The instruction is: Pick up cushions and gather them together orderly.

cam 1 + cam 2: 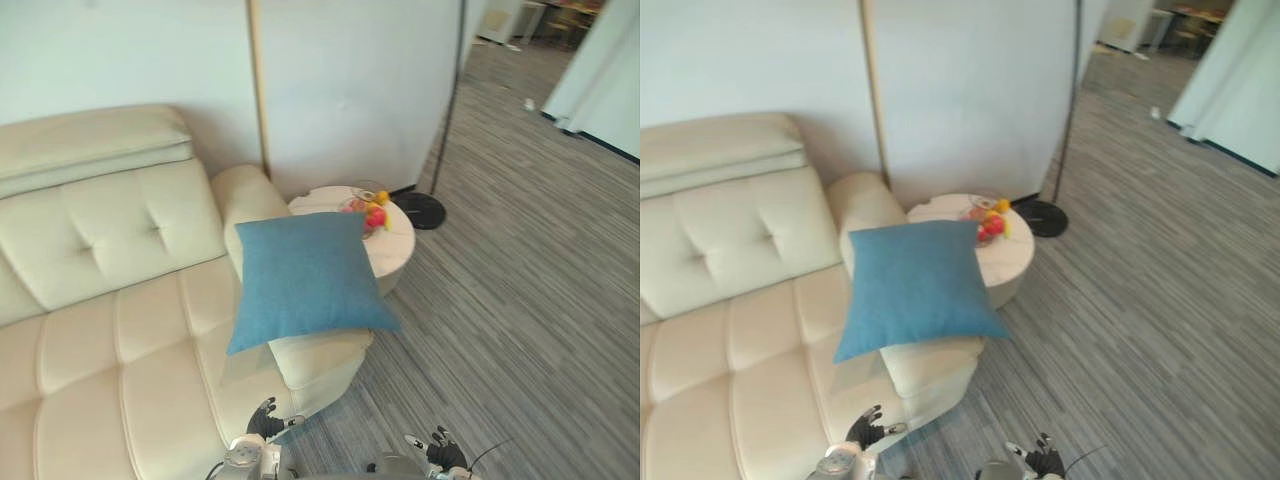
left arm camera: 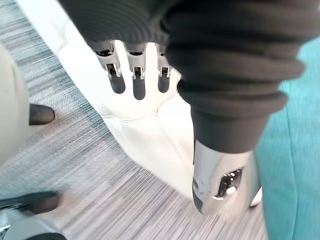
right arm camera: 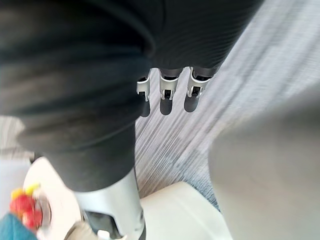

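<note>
plump square teal-blue fabric cushion [image 1: 305, 280] sits tilted on the arm end of the cream tufted leather sofa [image 1: 110, 330], beside a round white side table [image 1: 397, 248], while left hand [image 1: 265, 420] and right hand [image 1: 440, 453] hang low, fingers loose and empty.

Looking at a cream tufted sofa [image 1: 100, 330] backing onto a pale wall [image 1: 350, 90]. Noting a round white side table [image 1: 397, 252] sitting beside its arm, with grey striped carpet [image 1: 520, 300] stretching past a thin pole's black base [image 1: 422, 210].

Cream sofa [image 1: 110, 330], round white side table [image 1: 400, 248] beside its arm, fruit [image 1: 375, 214] on it, grey carpet [image 1: 520, 320]
</note>
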Controlling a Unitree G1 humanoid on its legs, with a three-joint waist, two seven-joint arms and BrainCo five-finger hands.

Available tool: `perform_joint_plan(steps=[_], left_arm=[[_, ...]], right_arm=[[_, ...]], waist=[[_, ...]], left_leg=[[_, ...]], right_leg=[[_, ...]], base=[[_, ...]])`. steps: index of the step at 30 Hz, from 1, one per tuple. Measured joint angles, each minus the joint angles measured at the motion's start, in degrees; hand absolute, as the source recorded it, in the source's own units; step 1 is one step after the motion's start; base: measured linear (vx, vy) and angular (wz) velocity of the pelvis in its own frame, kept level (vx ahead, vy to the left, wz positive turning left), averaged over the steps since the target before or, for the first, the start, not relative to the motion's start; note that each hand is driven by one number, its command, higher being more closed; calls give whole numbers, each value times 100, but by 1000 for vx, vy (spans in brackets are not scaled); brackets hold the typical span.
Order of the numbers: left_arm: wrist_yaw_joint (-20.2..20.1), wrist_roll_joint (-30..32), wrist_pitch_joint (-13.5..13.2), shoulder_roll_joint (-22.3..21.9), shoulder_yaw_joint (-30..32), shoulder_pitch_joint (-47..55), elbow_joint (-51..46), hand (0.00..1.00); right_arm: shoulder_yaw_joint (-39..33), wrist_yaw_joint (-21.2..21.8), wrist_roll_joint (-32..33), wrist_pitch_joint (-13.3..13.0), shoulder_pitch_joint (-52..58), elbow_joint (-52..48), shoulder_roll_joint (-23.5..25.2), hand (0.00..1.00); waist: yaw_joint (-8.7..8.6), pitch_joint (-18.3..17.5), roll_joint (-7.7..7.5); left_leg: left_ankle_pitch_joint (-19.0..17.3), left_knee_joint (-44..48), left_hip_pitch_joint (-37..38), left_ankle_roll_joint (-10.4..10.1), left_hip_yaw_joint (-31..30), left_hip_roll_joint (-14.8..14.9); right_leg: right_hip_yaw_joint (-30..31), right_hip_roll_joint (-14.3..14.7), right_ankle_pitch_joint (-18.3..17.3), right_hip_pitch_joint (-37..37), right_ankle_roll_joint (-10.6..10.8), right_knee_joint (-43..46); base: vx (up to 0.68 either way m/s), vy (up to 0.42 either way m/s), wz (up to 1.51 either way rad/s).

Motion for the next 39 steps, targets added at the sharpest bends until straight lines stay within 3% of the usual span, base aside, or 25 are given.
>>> perform_joint_plan(steps=[1, 2, 3, 5, 7, 9, 12, 16, 21, 27, 35, 39], left_arm=[[0, 0, -1, 20, 32, 5, -6, 0], [7, 0, 7, -15, 114, 7, 18, 0], [-9, 4, -2, -137, 177, 50, 15, 0], [-8, 4, -12, -300, 235, 85, 21, 0], [-8, 4, -18, -304, 235, 95, 48, 0], [-7, 4, -23, -244, 223, 99, 59, 0], [-1, 4, -30, -94, 102, 68, 67, 0], [19, -5, -34, 179, -99, 50, 67, 0], [159, -18, -46, 661, 80, 70, -344, 0], [291, -272, -158, 1351, 840, 99, -1465, 0], [548, -676, -265, 1476, 850, -281, -2523, 0], [814, -693, -263, 1493, 431, -1168, -2568, 0]], right_arm=[[-1, 2, 13, 1, 54, -2, 62, 0], [-42, 12, 60, 5, 81, 0, 60, 0], [-59, -4, 61, -20, 93, -18, -37, 0], [-29, 6, 58, -8, 68, -6, -141, 0], [-45, 13, 59, -17, 11, -6, -147, 0], [-60, 20, 59, -21, -58, 5, -137, 0], [-172, 39, 175, -70, -146, 7, -12, 0], [-277, 27, 220, -73, -137, -21, 33, 0], [-400, -5, 397, -108, 174, -820, -201, 0], [-721, -1, 378, -237, 313, -2423, -804, 0], [-703, 1, 176, -280, -348, -3220, -1335, 0], [-56, -69, 267, -273, -1548, -3142, -1594, 0]], waist=[[2, -57, -116], [10, -89, -82], [-3, -167, 41], [47, -243, 267], [32, -266, 347], [36, -251, 296], [-13, -234, 136], [-79, -233, 35], [-233, -276, 87], [-281, -302, 116], [-360, -357, 242], [-341, -168, 293]], left_leg=[[-87, 89, -55, -67, -8, -55], [-189, 228, -58, -182, 49, 59], [-92, 212, -166, -296, 437, 297], [-32, 112, -144, -450, 357, 456], [68, -46, -111, -553, 387, 576], [148, -109, -128, -580, 431, 627], [425, -325, -199, -477, 1251, 619], [630, -554, -234, -381, 1482, 501], [1130, -1427, -21, -339, 1482, 422], [1066, -1540, -42, -374, 1671, 422], [1037, -1502, -251, -318, 1802, 393], [1071, -1489, -505, -324, 1867, 425]], right_leg=[[-58, -123, 236, 101, -61, -275], [-363, -166, 424, 237, 29, -302], [-617, -101, 376, 338, -32, -408], [-896, 6, 372, 528, -57, -619], [-1231, 69, 371, 755, -59, -784], [-1421, 91, 371, 859, -59, -875], [-1670, -38, 374, 904, -66, -995], [-1735, -99, 389, 885, -88, -1161], [-1766, -115, 402, 741, -102, -1172], [-1563, -44, 508, 708, -88, -1422], [-1429, -24, 668, 473, -104, -1561], [-1292, 21, 715, 163, -175, -1509]], base=[[266, -406, 105], [237, -343, 110], [290, -368, 95], [229, -202, 65], [161, -148, 76], [117, -101, 63], [6, -3, 42], [-21, 35, 24], [-69, 19, 10], [-58, 24, -16], [110, 16, -10], [77, -3, -7]])
